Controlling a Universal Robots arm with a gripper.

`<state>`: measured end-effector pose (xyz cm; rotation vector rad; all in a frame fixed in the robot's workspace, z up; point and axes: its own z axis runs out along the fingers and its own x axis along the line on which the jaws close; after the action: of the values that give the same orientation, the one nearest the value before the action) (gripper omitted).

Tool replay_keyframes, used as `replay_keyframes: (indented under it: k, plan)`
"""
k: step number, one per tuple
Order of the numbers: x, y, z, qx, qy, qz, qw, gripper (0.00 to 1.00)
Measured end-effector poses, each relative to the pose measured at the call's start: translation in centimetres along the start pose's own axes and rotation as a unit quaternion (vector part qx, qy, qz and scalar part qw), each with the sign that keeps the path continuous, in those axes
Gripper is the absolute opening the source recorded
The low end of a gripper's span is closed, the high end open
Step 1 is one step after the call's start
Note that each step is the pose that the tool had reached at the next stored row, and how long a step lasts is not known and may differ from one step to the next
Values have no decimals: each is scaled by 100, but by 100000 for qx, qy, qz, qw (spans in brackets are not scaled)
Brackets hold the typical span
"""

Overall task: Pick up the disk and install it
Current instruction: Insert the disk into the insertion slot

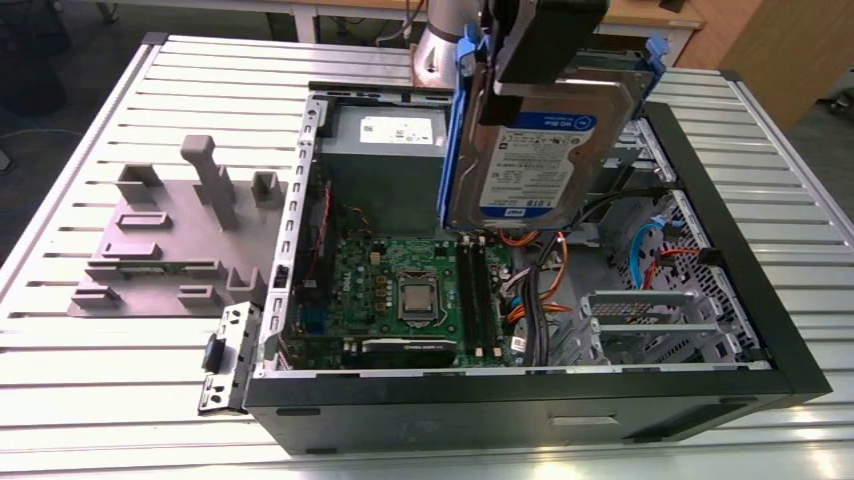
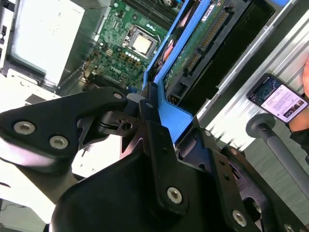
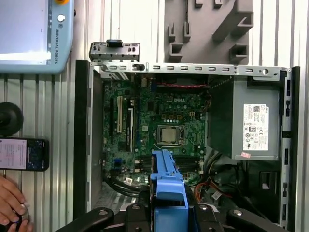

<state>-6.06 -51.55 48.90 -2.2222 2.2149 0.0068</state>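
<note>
— Starting at the near side: what's closest?

— The black wall of the open computer case [image 1: 534,400], lying on the slatted table. Just behind it sit the empty metal drive cage [image 1: 641,318], towards the exterior view's right, and the green motherboard [image 1: 400,290].

— And the disk?

— The disk [image 1: 541,165] hangs upright above the middle of the case, clear of the board, label facing the near side. The gripper [image 1: 527,85] is clamped on it from above, its fingers [image 2: 150,113] pinching the end of the blue carrier [image 3: 166,186].

— How do you reckon it handles?

— Stiff and fairly heavy for its size, I'd say: a metal body, so it won't flex. The carrier is thin plastic and probably gives a little, so the drive could swing or slip if jolted. The bare circuit board on its underside looks fragile; I'd keep any hold on the carrier's rails or the metal edges, never on that board or the connector.

— Farther back?

— The grey power supply [image 1: 387,135] at the case's far end, and a grey fixture [image 1: 174,230] well apart on the exterior view's left.
</note>
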Motion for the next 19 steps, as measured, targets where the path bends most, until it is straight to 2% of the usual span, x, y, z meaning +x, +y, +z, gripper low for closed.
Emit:
replay_keyframes:
  k: [4,7,19]
  plan:
    - [100,-5,11,-5,11,2,100000,36]
    - [140,-34,24,1,-4,1,100000,36]
    - [157,-310,64,-1,4,1,100000,36]
